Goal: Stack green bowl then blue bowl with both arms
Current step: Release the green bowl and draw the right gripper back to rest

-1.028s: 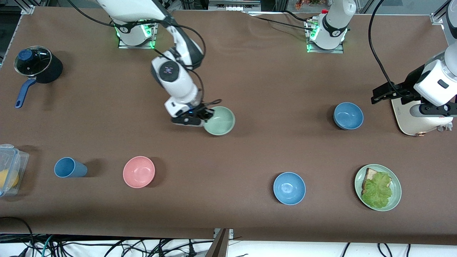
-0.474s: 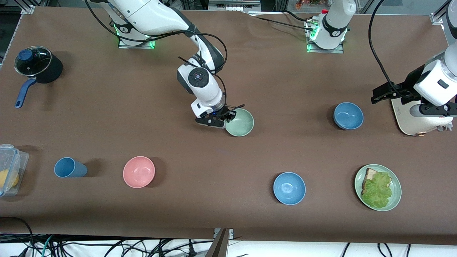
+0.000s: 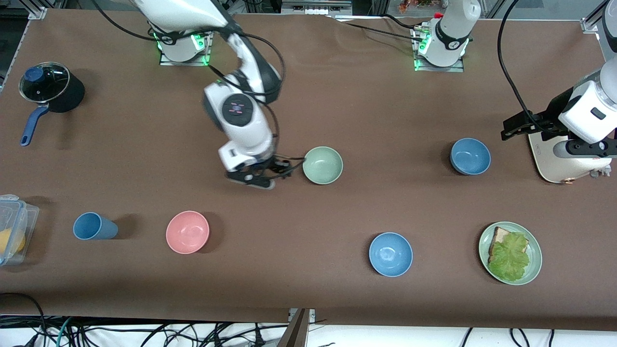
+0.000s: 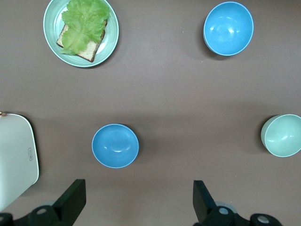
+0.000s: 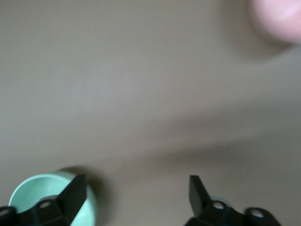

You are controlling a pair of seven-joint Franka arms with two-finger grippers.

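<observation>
The green bowl (image 3: 323, 165) stands upright on the brown table, near the middle; it also shows in the left wrist view (image 4: 283, 135) and the right wrist view (image 5: 44, 200). My right gripper (image 3: 271, 173) is open and empty just beside it, toward the right arm's end, with its fingers well above the bowl's rim. The duller blue bowl (image 3: 470, 155) stands toward the left arm's end. My left gripper (image 3: 515, 128) waits open and empty (image 4: 137, 188) high above the table, close to that blue bowl (image 4: 115, 146).
A brighter sky-blue bowl (image 3: 390, 254), a green plate (image 3: 535, 262) with bread and lettuce, a pink bowl (image 3: 187, 232) and a blue cup (image 3: 94, 226) lie nearer the front camera. A lidded pot (image 3: 48, 89), a plastic box (image 3: 12, 224) and a white board (image 3: 554, 164) stand at the table's ends.
My right gripper carried the green bowl toward the left arm's end, let it go on the table, and drew back open toward the right arm's end. The left arm has not moved.
</observation>
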